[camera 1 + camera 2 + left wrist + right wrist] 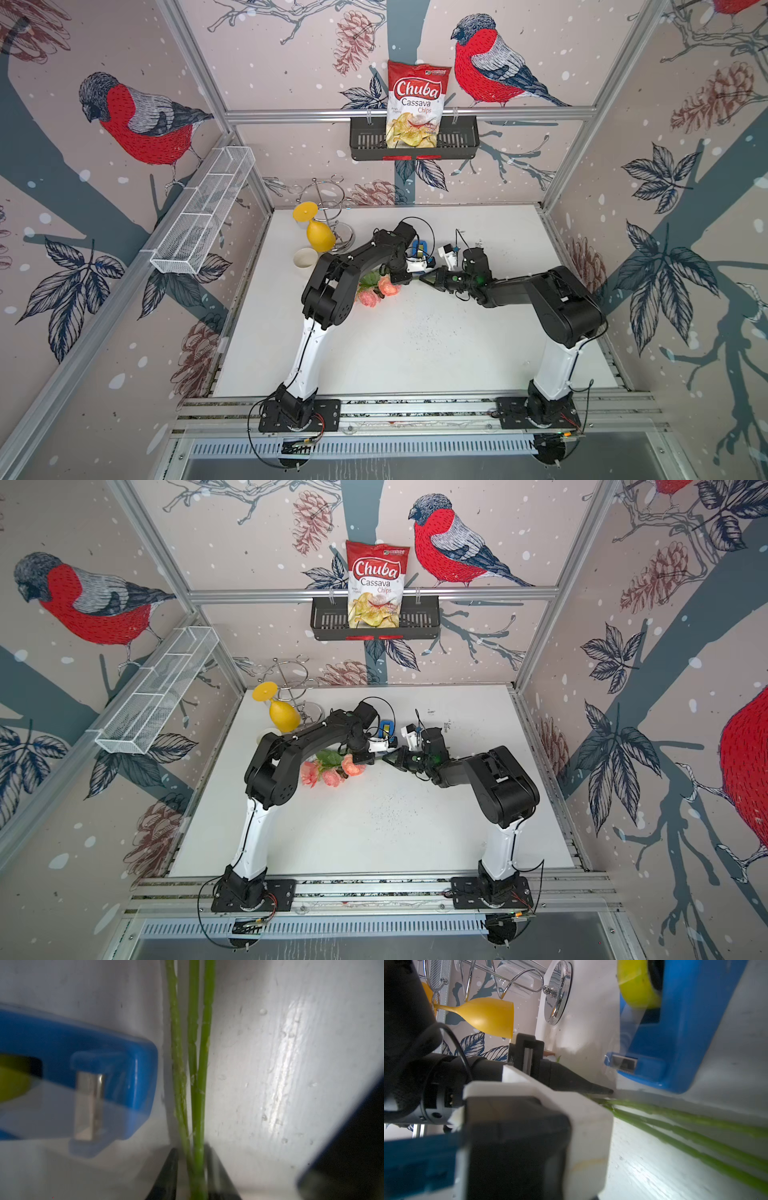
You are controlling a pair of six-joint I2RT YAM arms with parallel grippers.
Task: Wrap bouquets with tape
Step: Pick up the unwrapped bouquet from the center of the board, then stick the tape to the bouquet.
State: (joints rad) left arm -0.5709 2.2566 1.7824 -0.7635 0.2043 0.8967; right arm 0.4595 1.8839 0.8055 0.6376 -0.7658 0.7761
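Left gripper [192, 1152] narrowly straddles stems [195, 1064], grip unclear, right gripper [426, 277] shut — splayed stem could slip toward twelve-o'clock tape dispenser [124, 1059].

Top views bright but bowed at the edges; wrist views dim, blurred close up, glare on the table [286, 1076].

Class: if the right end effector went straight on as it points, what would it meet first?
Probably the left end effector, close ahead of the right end effector, around the stems; exact depth is unclear.
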